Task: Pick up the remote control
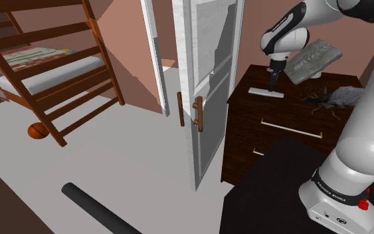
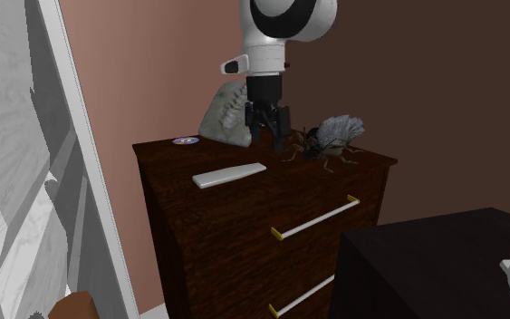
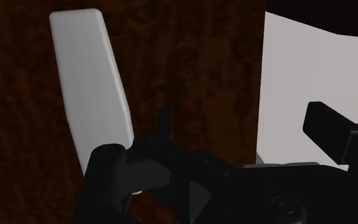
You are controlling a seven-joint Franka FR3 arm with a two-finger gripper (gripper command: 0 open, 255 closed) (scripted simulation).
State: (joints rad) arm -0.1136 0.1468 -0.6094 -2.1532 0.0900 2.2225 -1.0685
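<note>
One pale, flat remote control [image 2: 230, 175] lies on top of a dark wood-grained dresser [image 2: 244, 236], near the front edge above the drawers. The black pincer [image 2: 269, 136] of a white arm hangs over the top just behind it in the second exterior view. Its two fingers [image 2: 283, 125] stand apart, clasping nothing. In the wrist view the remote lies outside the gap, alongside one finger rather than between the two. Whether the fingertips touch the wood cannot be told. Behind the pincer a grey, rock-like slab [image 2: 224, 113] stands tilted at the back of the dresser, with a small round disc [image 2: 186, 140] just beside it. A large insect figure with a feathery grey body [image 2: 330, 140] sits toward the second exterior view's right. In the shoulder view a white door [image 1: 205, 80] stands ajar next to the dresser, with a wooden bunk bed [image 1: 46, 66] and an orange ball [image 1: 38, 130] on the floor beyond.
</note>
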